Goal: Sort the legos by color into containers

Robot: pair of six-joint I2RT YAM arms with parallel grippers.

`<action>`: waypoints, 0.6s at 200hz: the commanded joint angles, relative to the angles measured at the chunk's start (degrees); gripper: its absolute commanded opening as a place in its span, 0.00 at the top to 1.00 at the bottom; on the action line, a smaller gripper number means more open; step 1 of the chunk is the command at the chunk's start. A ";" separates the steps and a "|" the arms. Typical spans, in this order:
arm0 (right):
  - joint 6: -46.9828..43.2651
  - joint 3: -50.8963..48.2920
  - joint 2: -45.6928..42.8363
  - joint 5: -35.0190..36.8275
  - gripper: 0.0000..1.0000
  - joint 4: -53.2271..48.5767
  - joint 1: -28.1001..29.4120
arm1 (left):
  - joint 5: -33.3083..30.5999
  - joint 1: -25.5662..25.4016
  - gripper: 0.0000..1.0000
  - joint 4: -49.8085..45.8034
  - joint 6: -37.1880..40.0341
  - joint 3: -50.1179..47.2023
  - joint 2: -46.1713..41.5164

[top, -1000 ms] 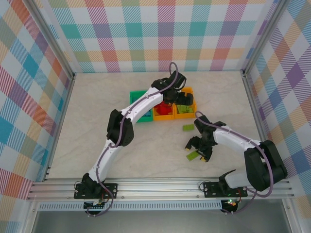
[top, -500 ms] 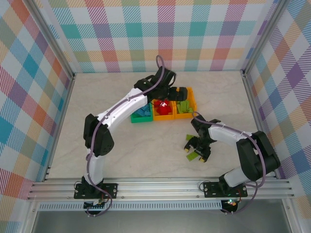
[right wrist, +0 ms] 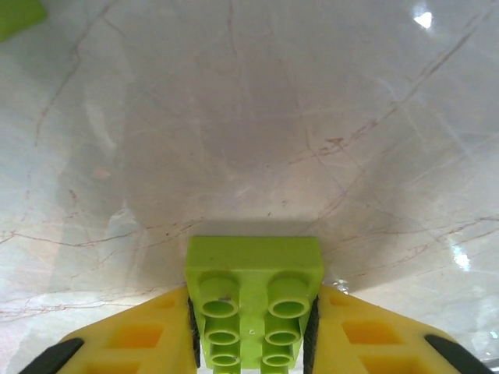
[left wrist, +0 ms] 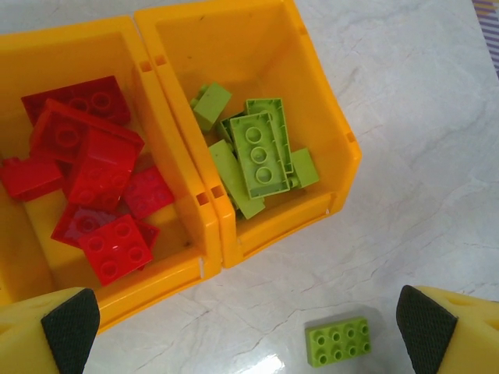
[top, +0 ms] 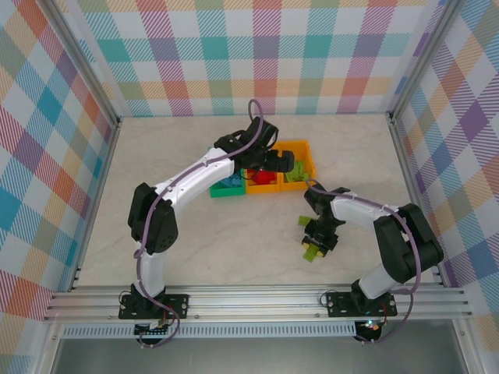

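Your right hand (right wrist: 253, 335) pinches a lime green lego (right wrist: 254, 269) down at the surface (right wrist: 234, 117), and your left hand (left wrist: 248, 319) hangs spread wide over two orange bins (left wrist: 257, 47), one holding red legos (left wrist: 93, 171), one green legos (left wrist: 261, 152).

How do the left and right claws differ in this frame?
The left claw is wide open and empty; the right claw is shut on a lime green lego. The left claw hangs above the two orange bins; the right claw sits low over the table. Both have yellow fingers with black pads.
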 commanded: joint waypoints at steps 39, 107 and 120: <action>-5.17 9.93 -1.61 4.19 0.73 -2.28 0.73 | -1.05 2.23 0.00 1.46 1.27 -4.45 -5.93; -20.77 36.97 8.90 10.40 0.71 -6.45 -4.60 | -1.24 2.34 0.00 1.83 2.34 -15.05 -10.62; -22.75 43.57 14.02 10.99 0.71 -8.22 -6.12 | -1.22 2.38 0.00 2.74 1.79 -17.84 -12.39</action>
